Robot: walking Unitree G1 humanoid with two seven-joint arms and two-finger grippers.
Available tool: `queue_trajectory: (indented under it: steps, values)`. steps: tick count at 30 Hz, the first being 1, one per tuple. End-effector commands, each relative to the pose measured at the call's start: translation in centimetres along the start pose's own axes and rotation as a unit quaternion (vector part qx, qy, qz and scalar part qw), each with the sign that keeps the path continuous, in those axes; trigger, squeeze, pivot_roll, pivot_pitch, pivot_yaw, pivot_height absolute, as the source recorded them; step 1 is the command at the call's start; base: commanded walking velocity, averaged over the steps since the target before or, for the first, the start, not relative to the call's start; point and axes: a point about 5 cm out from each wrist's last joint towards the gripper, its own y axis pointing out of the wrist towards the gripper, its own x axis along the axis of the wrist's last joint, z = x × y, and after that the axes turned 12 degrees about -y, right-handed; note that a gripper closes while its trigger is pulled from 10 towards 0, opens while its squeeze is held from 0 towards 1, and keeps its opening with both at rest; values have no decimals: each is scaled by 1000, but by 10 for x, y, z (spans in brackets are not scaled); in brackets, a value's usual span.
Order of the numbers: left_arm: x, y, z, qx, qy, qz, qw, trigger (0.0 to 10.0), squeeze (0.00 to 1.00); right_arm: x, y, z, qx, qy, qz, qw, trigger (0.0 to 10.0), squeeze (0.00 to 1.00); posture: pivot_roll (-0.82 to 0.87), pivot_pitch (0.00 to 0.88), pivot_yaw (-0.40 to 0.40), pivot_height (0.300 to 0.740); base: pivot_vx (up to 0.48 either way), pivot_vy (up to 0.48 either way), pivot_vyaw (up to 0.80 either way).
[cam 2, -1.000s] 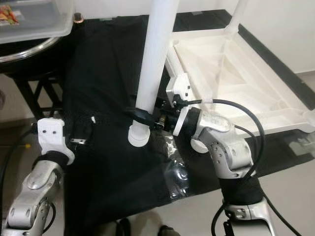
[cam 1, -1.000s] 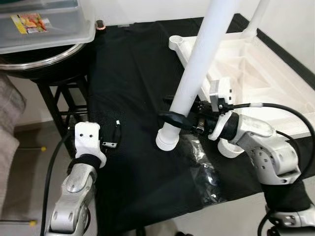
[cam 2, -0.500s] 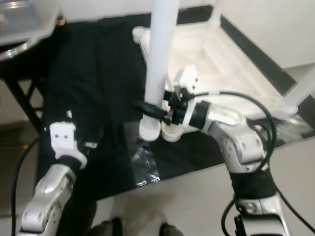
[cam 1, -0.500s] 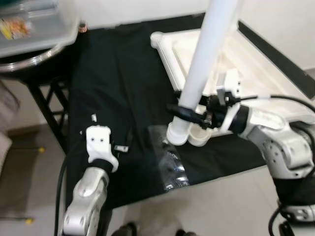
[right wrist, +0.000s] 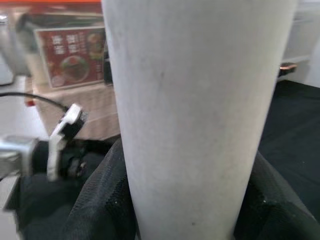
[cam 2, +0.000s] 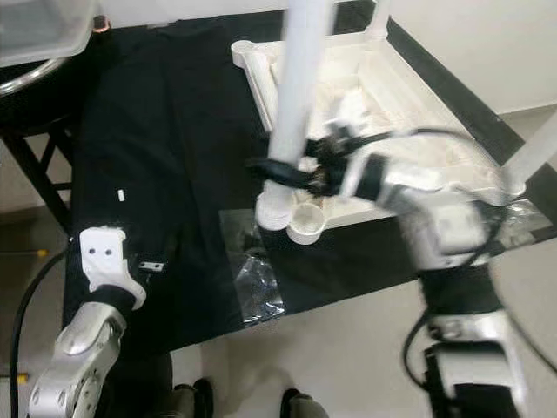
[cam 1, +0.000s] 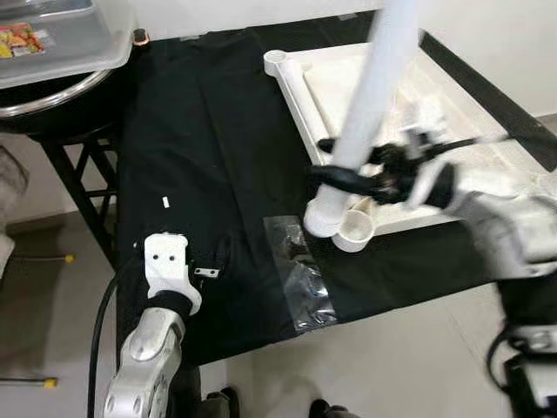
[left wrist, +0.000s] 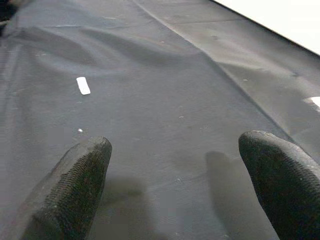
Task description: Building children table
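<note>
Two risks: our right hand [cam 1: 335, 178], clamped on the white plastic table leg [cam 1: 370, 104], could miss the round corner socket [cam 1: 355, 231]; left hand [left wrist: 175, 185] gapes empty.

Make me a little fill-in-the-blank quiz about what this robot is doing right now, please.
1. The right gripper is shut around a long white plastic ____.
2. The upturned white plastic tabletop lies on a ____ cloth.
3. The left gripper hovers above the cloth with its fingers ____.
4. The crinkled clear plastic bag lies between the two ____.

Missing words: table leg; black; open; grippers
</note>
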Motion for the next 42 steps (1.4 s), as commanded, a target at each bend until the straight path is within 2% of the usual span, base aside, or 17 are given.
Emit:
queue_trajectory:
  steps: [1, 3, 5, 8, 9, 12, 14, 23, 25, 27, 28, 29, 30, 32, 34, 37, 42]
  values:
    - [-2, -4, 2, 5, 7, 9, 1000, 10000, 0, 5, -5, 2, 26, 5, -13, 1000, 10000, 0, 63, 297, -18, 740, 0, 0, 0]
    - [-2, -5, 1, 1, 11, 12, 1000, 10000, 0, 18, -18, 6, 77, 6, -1, 997, 10000, 0, 51, 319, -6, 740, 0, 0, 0]
    - [-1, -5, 1, -3, 14, 15, 1000, 10000, 0, 26, -23, 14, 126, 11, -6, 992, 10000, 0, 49, 326, 1, 740, 0, 0, 0]
    - [-1, -5, 1, -6, 16, 16, 1000, 10000, 0, 25, -23, 18, 147, 11, 2, 989, 10000, 0, 49, 335, 12, 740, 0, 0, 0]
    - [0, -5, 1, -9, 19, 16, 1000, 10000, 0, 20, -23, 19, 156, 8, 20, 988, 10000, 0, 47, 338, 17, 740, 0, 0, 0]
    - [0, -5, 1, -11, 20, 17, 1000, 10000, 0, 11, -23, 16, 151, -6, 47, 987, 10000, 0, 50, 341, 23, 740, 0, 0, 0]
    - [1, -7, 1, -15, 24, 19, 999, 10000, 0, -1, -22, 5, 119, -37, 73, 990, 10000, 0, 64, 343, 33, 740, 0, 0, 0]
    - [3, -10, 3, -15, 30, 25, 999, 10000, 0, 1, -21, -8, 105, -69, 89, 988, 10000, 0, 76, 357, 46, 740, 0, 0, 0]
    - [3, -10, 3, -15, 30, 25, 999, 10000, 0, 3, -22, -10, 98, -73, 86, 989, 10000, 0, 77, 359, 47, 740, 0, 0, 0]
    - [3, -10, 4, -15, 31, 27, 999, 10000, 0, 13, -24, -18, 71, -76, 50, 993, 10000, 0, 78, 359, 49, 740, 0, 0, 0]
    - [3, -10, 4, -15, 31, 27, 999, 10000, 0, 13, -24, -18, 71, -76, 50, 993, 10000, 0, 78, 359, 49, 740, 0, 0, 0]
    - [3, -10, 4, -15, 32, 27, 999, 10000, 0, 22, -25, -21, 62, -75, 16, 995, 10000, 0, 82, 357, 52, 740, 0, 0, 0]
    - [3, -10, 4, -15, 32, 27, 999, 10000, 0, 22, -25, -21, 62, -75, 16, 995, 10000, 0, 82, 357, 52, 740, 0, 0, 0]
    - [3, -10, 4, -15, 33, 29, 999, 10000, 0, 39, -26, -24, 60, -71, -45, 995, 10000, 0, 82, 356, 53, 740, 0, 0, 0]
    - [3, -10, 4, -16, 33, 29, 999, 10000, 0, 43, -25, -24, 64, -70, -60, 994, 10000, 0, 81, 355, 54, 740, 0, 0, 0]
    - [3, -10, 4, -16, 33, 30, 999, 10000, 0, 43, -22, -22, 71, -69, -64, 993, 10000, 0, 79, 351, 54, 740, 0, 0, 0]
    - [2, -11, 4, -16, 33, 32, 999, 10000, 0, 28, -12, -23, 63, -79, -32, 994, 10000, 0, 80, 346, 54, 740, 0, 0, 0]
